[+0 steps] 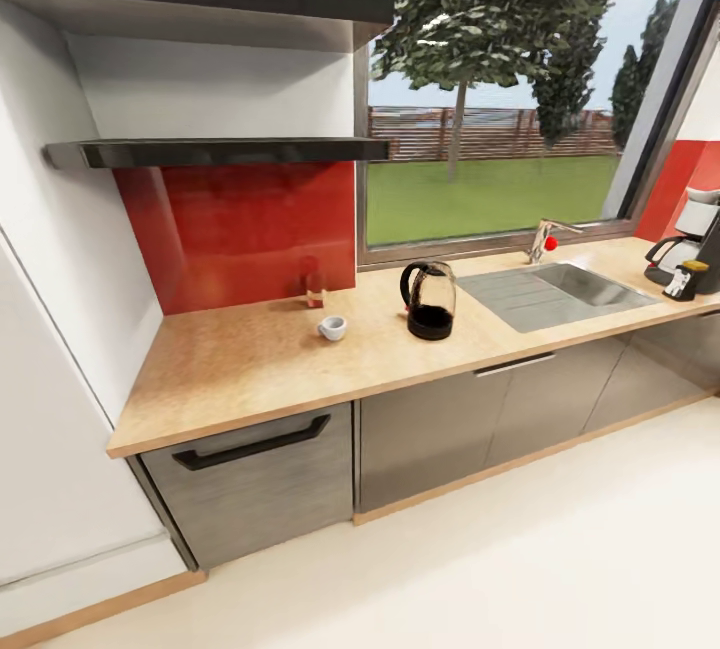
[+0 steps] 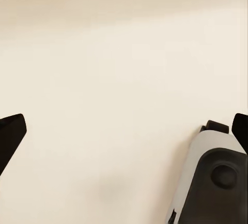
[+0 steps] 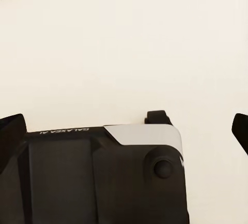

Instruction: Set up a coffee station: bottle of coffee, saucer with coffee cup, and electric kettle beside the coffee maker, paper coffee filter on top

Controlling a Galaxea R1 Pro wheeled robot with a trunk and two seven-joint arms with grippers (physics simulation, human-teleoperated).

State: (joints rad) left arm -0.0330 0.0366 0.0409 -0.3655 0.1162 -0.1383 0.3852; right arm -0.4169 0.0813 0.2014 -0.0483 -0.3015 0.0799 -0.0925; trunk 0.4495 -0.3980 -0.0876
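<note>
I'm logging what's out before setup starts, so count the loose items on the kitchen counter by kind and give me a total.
Electric kettle: 1
Coffee cup: 1
Coffee maker: 1
Small bottle or jar by the red backsplash, too blurred to identify: 1
Coffee bottle: 1
Total: 5

Home kitchen, simulator render. Wooden countertop (image 1: 250, 369) runs across frame centre over grey cabinet fronts (image 1: 430, 429) and dark-handled drawer (image 1: 255, 474). Steel sink (image 1: 560, 291) with faucet (image 1: 545, 237) at right, below large window (image 1: 500, 79) onto lawn, trees, fence. Red backsplash (image 1: 240, 229), two dark wall shelves (image 1: 220, 151) upper left. Electric kettle (image 1: 430, 301), coffee cup (image 1: 332, 328), coffee maker (image 1: 690, 244) on counter.
</note>
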